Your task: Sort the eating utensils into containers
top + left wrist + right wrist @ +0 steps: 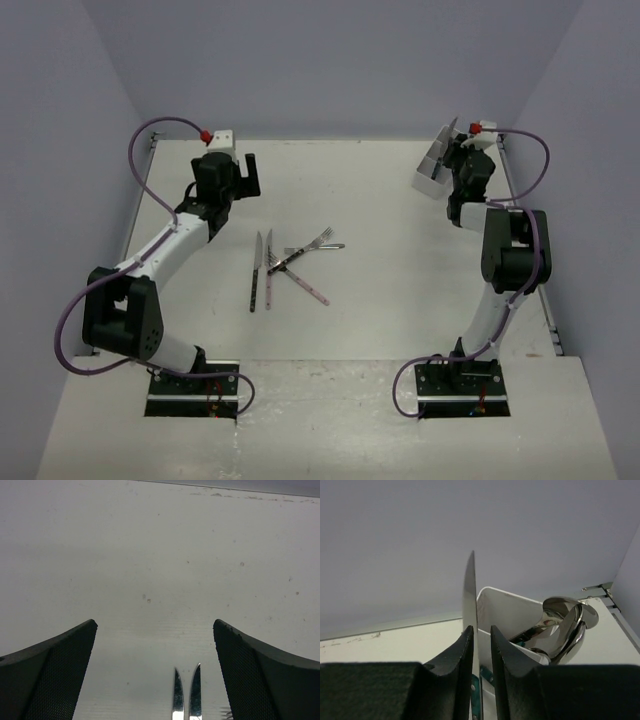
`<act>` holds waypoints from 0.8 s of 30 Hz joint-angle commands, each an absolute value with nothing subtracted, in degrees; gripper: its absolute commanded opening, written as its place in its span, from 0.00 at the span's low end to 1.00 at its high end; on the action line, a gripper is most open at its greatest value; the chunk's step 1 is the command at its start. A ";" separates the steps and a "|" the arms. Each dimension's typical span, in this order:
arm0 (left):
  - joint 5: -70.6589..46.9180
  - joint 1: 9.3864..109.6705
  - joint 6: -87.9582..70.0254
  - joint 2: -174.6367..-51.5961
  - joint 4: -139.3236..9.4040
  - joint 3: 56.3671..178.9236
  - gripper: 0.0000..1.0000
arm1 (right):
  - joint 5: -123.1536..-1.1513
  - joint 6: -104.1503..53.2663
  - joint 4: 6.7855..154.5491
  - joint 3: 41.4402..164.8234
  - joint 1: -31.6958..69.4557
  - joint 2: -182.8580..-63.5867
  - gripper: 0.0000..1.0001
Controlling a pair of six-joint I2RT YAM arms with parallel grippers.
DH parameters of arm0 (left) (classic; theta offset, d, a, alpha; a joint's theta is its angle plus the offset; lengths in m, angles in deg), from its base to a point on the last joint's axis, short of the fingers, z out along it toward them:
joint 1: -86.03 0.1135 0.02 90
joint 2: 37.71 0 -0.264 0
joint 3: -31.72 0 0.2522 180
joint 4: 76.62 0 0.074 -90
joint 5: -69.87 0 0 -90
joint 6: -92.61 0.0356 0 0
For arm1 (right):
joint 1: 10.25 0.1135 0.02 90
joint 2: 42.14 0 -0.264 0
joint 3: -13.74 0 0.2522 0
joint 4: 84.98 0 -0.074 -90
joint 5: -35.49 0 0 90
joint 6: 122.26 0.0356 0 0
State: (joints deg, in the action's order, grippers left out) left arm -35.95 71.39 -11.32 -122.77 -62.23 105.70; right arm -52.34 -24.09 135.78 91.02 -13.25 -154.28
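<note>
Two dark fingers [461, 655] of the right gripper [481, 630] are pressed together on a knife [469, 590]. They pinch its blade, which stands upright with the tip pointing up. Just behind the fingers we see the white bin [505, 607], which sits at the far right of the table [400, 300]. Shiny spoons [565, 625] lean out of its right end. We make out at least two bowls but cannot count them any closer.

At the far left, the left gripper [154, 623] hangs over bare table, its fingers spread wide with nothing between them. Near it, towards the middle, two knives [186, 695] lie side by side with their tips pointing at the gripper. From above, one has a dark handle and the other a pink one.

Just to the right of them, three more pieces lie crossed over one another. There are two forks [322, 238] and a pink-handled piece [312, 290] whose head we cannot make out. We count five utensils loose on the table, all well apart from the bin, and a sixth in the right gripper.
</note>
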 commanded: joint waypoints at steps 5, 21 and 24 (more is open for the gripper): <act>-38.76 71.88 -14.52 -119.54 -59.43 104.81 1.00 | -49.06 -21.80 142.60 85.08 -13.15 -148.85 0.19; -26.56 71.70 -23.57 -119.36 -46.17 96.81 1.00 | -56.54 -19.60 117.40 79.09 -8.95 -121.61 0.99; -25.93 70.91 -25.86 -119.71 -42.03 93.91 1.00 | -54.60 -19.34 113.44 77.16 -5.60 -117.38 0.99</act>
